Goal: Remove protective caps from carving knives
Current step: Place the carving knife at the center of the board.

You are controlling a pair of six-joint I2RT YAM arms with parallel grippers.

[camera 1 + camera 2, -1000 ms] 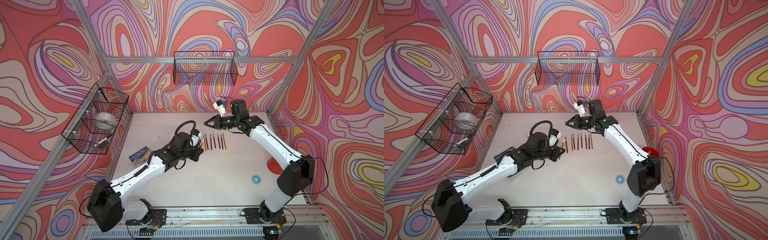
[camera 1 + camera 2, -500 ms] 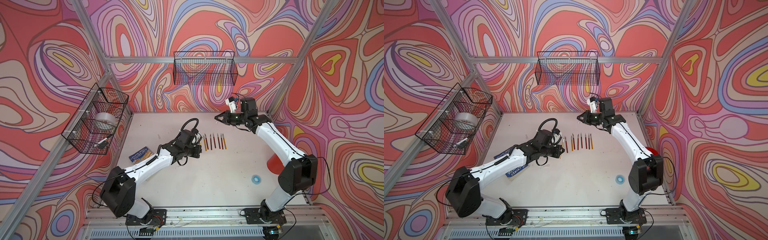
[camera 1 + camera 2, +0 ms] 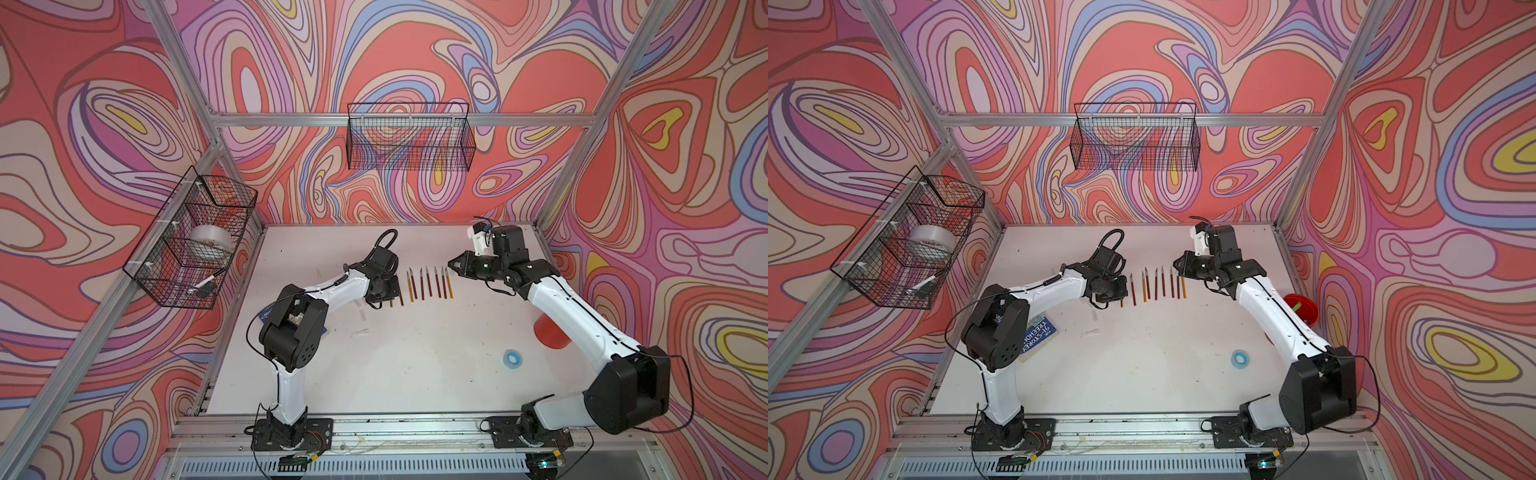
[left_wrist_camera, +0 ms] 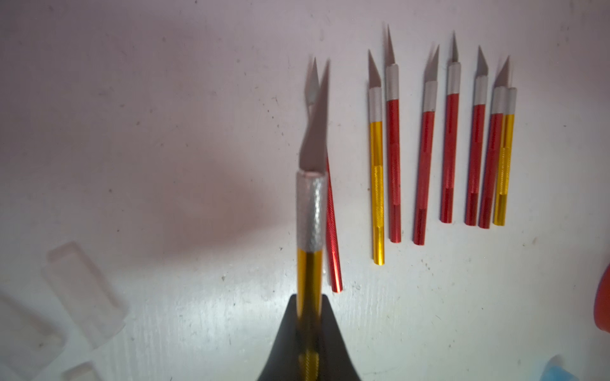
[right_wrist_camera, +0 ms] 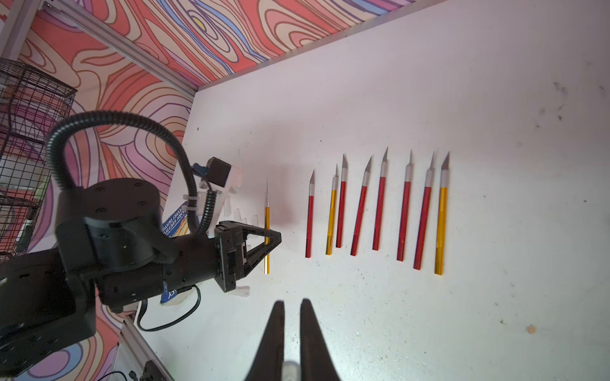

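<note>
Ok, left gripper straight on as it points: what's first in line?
Likely the red knife lying nearest it, though height is unclear; the yellow knife it holds would touch first.

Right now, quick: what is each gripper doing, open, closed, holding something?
Left gripper: closed on a yellow-handled carving knife, blade bare.
Right gripper: closed to a narrow gap; whether it holds anything cannot be told.

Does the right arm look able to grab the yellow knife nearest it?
Probably yes. The right claw hovers well above the yellow knife with nothing between them, but it is shut and must open first.
</note>
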